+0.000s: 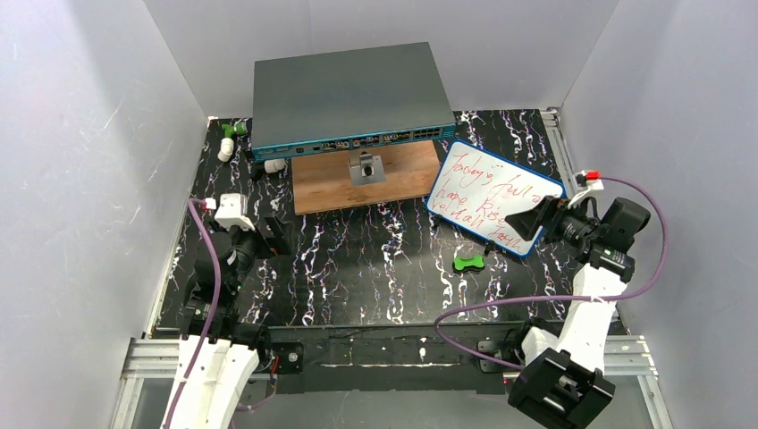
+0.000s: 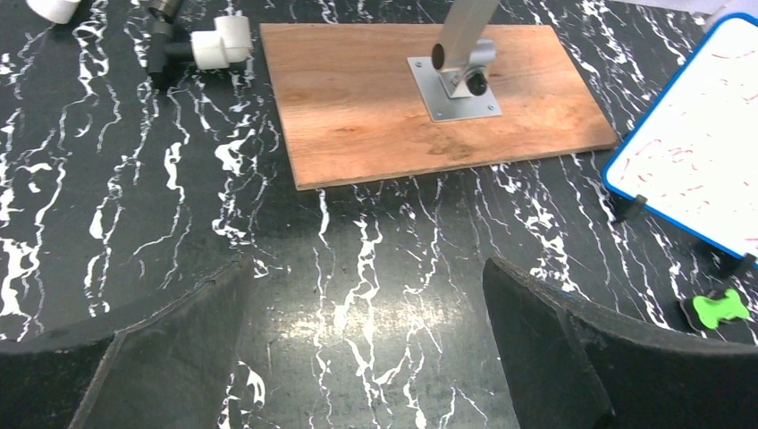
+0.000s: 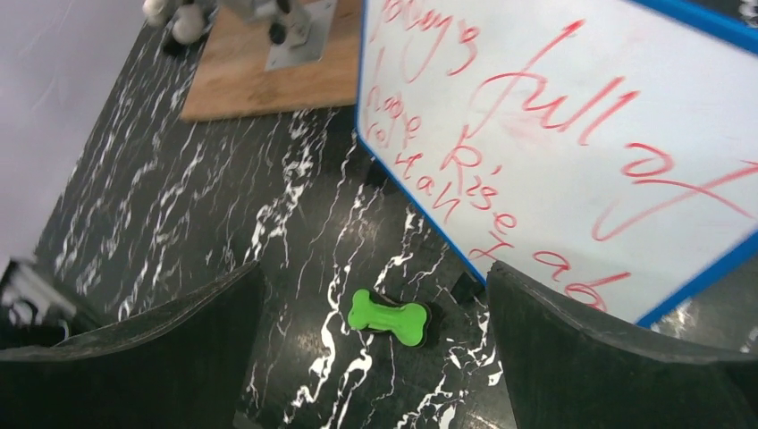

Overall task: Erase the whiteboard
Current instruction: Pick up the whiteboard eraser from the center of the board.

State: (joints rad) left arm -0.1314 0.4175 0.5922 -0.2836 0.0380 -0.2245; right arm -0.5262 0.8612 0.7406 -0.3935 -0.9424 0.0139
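Whiteboard (image 1: 494,197): lies on the right rear of the black marbled surface (image 1: 357,268), turned at an angle to the surface edges. It has a blue frame and red handwriting across its whole face (several lines, not wiped). In the left wrist view small dark feet show under its near edge. Its left corner is just beside the right end of the wooden board (image 1: 357,183); whether they touch I cannot tell.

Right hand (image 1: 527,223): over the near edge of the whiteboard. Fingers stand wide apart with nothing between them. In the right wrist view the board's near corner is off to the right and the green bone-shaped eraser (image 3: 389,317) shows in the gap.

Eraser: flat on the surface, just beside the whiteboard's near edge, not gripped.

Left hand (image 2: 365,295): above bare surface on the left side, well apart from the whiteboard. Its fingers are spread wide and empty, with the wooden board ahead of them.

Also present: a metal bracket (image 1: 366,168) is fixed on the wooden board. The grey-teal switch box (image 1: 350,98) is at the rear. White pipe fittings (image 1: 226,150) sit at the rear left.
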